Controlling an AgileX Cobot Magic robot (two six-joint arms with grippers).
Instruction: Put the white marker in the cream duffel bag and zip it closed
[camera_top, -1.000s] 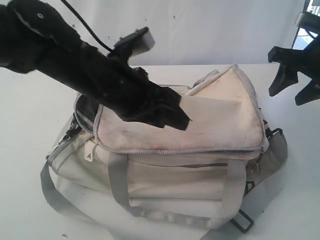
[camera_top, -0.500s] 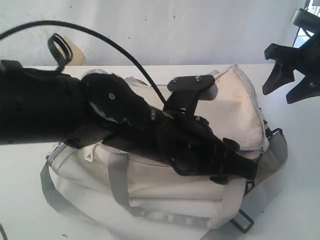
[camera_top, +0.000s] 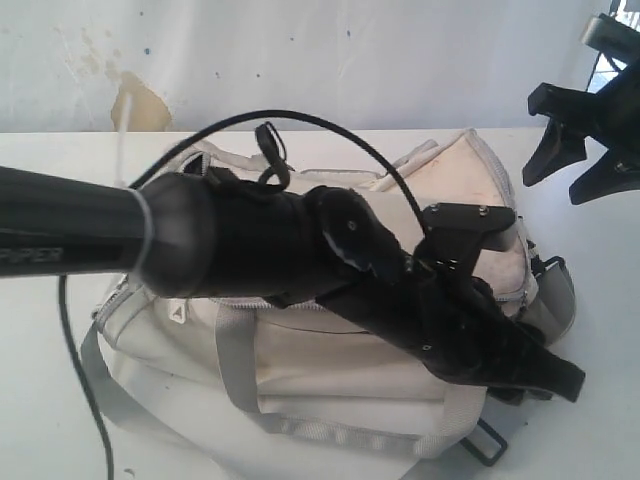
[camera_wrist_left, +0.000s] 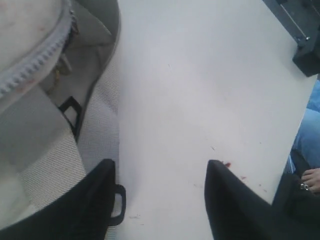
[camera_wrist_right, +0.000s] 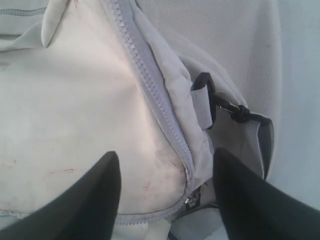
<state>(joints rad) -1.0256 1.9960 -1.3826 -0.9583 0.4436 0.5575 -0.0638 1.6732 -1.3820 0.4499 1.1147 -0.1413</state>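
Observation:
The cream duffel bag (camera_top: 300, 360) lies in the middle of the white table, its stained top flap (camera_wrist_right: 75, 110) edged by a grey zipper (camera_wrist_right: 150, 95). A metal zipper pull (camera_wrist_right: 192, 201) sits at the flap's corner. My left arm stretches across the bag, and its gripper (camera_top: 550, 375) hangs open at the bag's right front end. In the left wrist view that gripper (camera_wrist_left: 160, 167) has bare table between its fingers, beside a grey strap (camera_wrist_left: 97, 125) and black clip (camera_wrist_left: 119, 205). My right gripper (camera_top: 570, 172) hovers open above the bag's right end (camera_wrist_right: 165, 160). The white marker is out of view.
A black cable (camera_top: 300, 125) loops over the left arm. The table edge (camera_wrist_left: 287, 150) runs close to the left gripper, with a person's hand (camera_wrist_left: 310, 177) and black equipment (camera_wrist_left: 300, 35) beyond it. A side clip (camera_wrist_right: 207, 100) hangs at the bag's end.
My left gripper has swung from over the middle of the bag across and down to its right front end. The right gripper has hardly moved.

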